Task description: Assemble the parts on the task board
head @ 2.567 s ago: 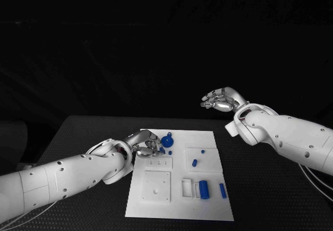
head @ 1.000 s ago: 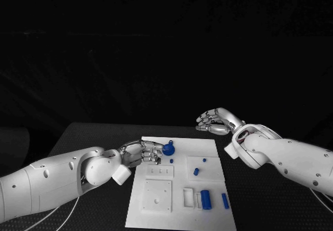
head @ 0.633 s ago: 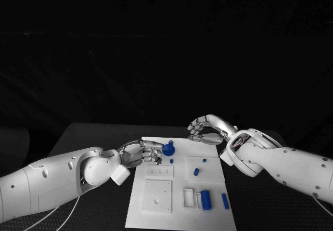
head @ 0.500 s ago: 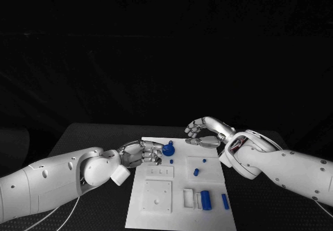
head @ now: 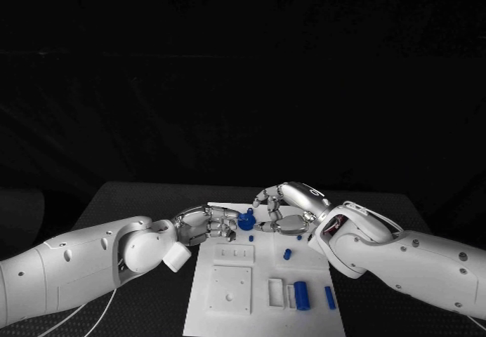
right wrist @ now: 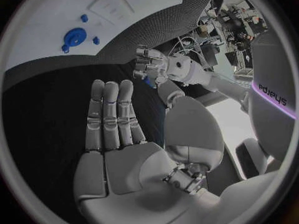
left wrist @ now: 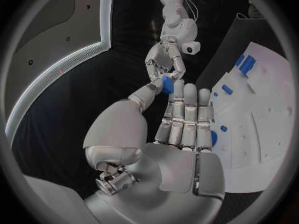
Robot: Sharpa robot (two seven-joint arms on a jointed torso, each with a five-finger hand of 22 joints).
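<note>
My left hand (head: 208, 223) hovers over the far left part of the white task board (head: 314, 319) and pinches a small blue part (left wrist: 167, 84) between thumb and fingertips. My right hand (head: 284, 210) has come right up to it from the other side, fingers apart, with its thumb at the pinched part (right wrist: 149, 82); I cannot tell whether it grips. A blue round part (right wrist: 74, 36) lies on the board (right wrist: 37, 25) close to the hands. The left wrist view looks along my left hand (left wrist: 181, 134) at the right hand (left wrist: 165, 59).
Nearer on the board lie a thick blue cylinder (head: 302, 295), a thin blue pin (head: 330, 298) and a small blue piece (head: 286, 253). A square white block (head: 228, 288) sits at the board's near left. Black table surrounds the board.
The right hand has swung up and leftward from above the board's far right corner until it meets the left hand. The left hand has risen with its part.
</note>
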